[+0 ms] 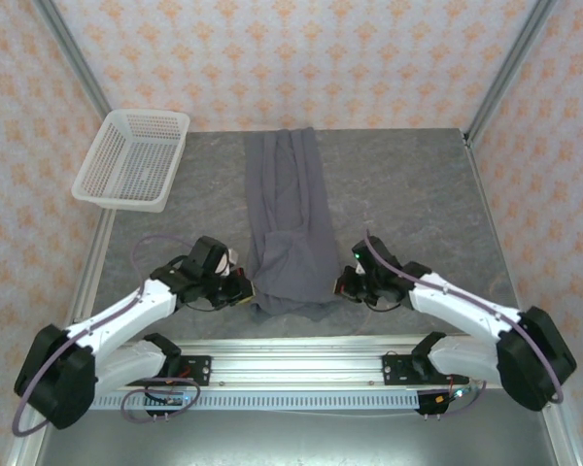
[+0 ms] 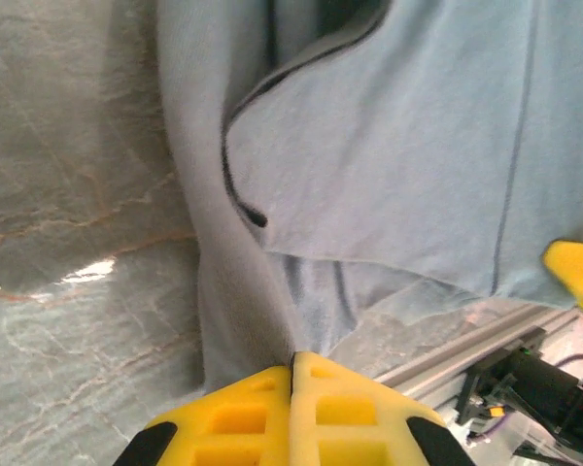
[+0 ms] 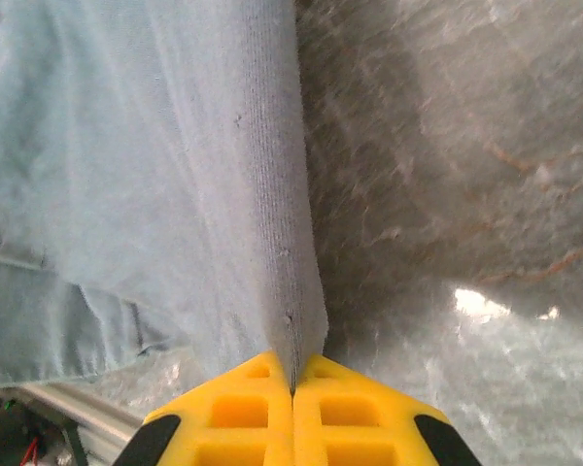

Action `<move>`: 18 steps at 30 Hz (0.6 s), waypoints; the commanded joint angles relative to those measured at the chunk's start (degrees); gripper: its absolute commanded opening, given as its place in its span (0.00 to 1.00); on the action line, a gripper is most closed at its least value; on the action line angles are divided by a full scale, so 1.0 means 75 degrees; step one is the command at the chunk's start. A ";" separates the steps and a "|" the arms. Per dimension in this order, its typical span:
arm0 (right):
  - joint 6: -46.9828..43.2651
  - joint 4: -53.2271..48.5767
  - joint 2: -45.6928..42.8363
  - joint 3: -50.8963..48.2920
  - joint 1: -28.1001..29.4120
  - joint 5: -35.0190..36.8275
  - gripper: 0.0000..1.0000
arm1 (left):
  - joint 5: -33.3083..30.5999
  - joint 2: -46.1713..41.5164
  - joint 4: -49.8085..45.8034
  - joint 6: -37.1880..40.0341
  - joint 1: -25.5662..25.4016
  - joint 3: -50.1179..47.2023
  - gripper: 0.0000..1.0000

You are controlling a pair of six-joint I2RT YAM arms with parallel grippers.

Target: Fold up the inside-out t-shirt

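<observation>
Inside-out t-shirt (image 1: 290, 223): you will find it lying flat down the middle of the desk (image 1: 408, 194), drawn into a long narrow strip that runs from the desk's far edge towards its near edge. The near end is the wider one.
Shirt surface: from the left wrist you see overlapping layers of grey cloth (image 2: 398, 146) with a dark curved hem edge and a straight seam line. From the right wrist you see a raised lengthwise fold (image 3: 126, 175).
Left gripper (image 1: 250, 296): your left gripper sits low at the near part of the desk, against the shirt's near left corner. Its yellow fingers are pressed together (image 2: 293, 364), with the cloth's edge drawn into the seam between them.
Right gripper (image 1: 338, 286): it is at the near part of the desk too, on the shirt's near right corner. Its yellow fingers meet (image 3: 293, 374) and pinch the ridge of the fold.
Desk surface: grey marbled top, bare beside the shirt on both sides (image 2: 78, 194) (image 3: 447, 146).
Basket (image 1: 117, 199): white mesh, at the desk's far left corner, well apart from the shirt and from both of your grippers.
</observation>
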 commanded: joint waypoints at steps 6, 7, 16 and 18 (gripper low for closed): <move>0.0746 -0.1082 -0.1707 -0.0372 0.0424 -0.0029 0.00 | -0.0363 -0.1419 -0.0788 -0.0802 -0.0337 -0.0058 0.00; 0.0726 -0.1218 -0.1876 -0.0287 0.0424 0.0070 0.00 | -0.0433 -0.1528 -0.0848 -0.0824 -0.0334 0.0010 0.00; -0.0061 -0.1085 -0.0745 0.1787 -0.0189 0.1333 0.00 | -0.1489 0.0035 -0.0730 -0.0189 0.0171 0.2015 0.00; -0.0402 -0.0715 -0.0042 0.2231 -0.0620 0.1252 0.00 | -0.1491 0.0575 -0.0237 -0.0162 0.0558 0.2524 0.00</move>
